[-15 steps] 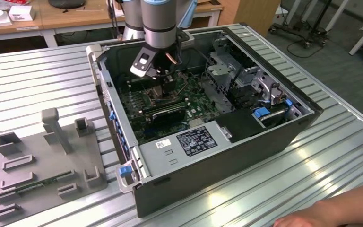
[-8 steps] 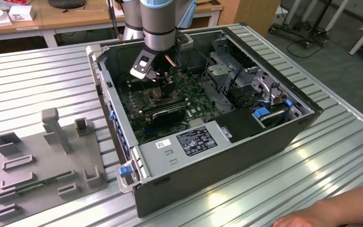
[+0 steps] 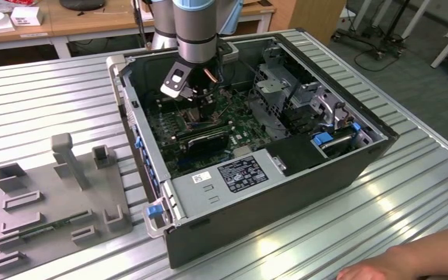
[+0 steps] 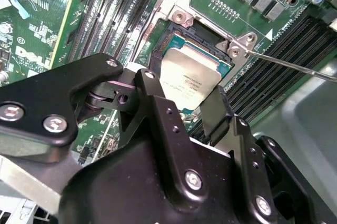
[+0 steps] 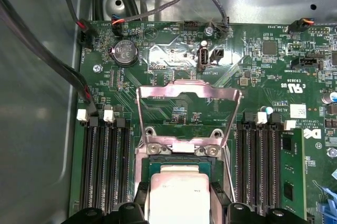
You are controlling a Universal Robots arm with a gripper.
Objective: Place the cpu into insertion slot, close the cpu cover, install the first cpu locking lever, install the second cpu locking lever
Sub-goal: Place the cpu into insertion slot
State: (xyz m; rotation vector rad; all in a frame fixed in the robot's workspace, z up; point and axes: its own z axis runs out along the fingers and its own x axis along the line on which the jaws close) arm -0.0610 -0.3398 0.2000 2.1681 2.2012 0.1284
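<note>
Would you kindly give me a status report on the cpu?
Tool shut on cpu, just above slot. Cover open, clear of slot. One lever off to the side.

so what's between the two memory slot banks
In the first wrist view, the insertion slot, with the tool holding the cpu over it and the cpu cover open.
</note>
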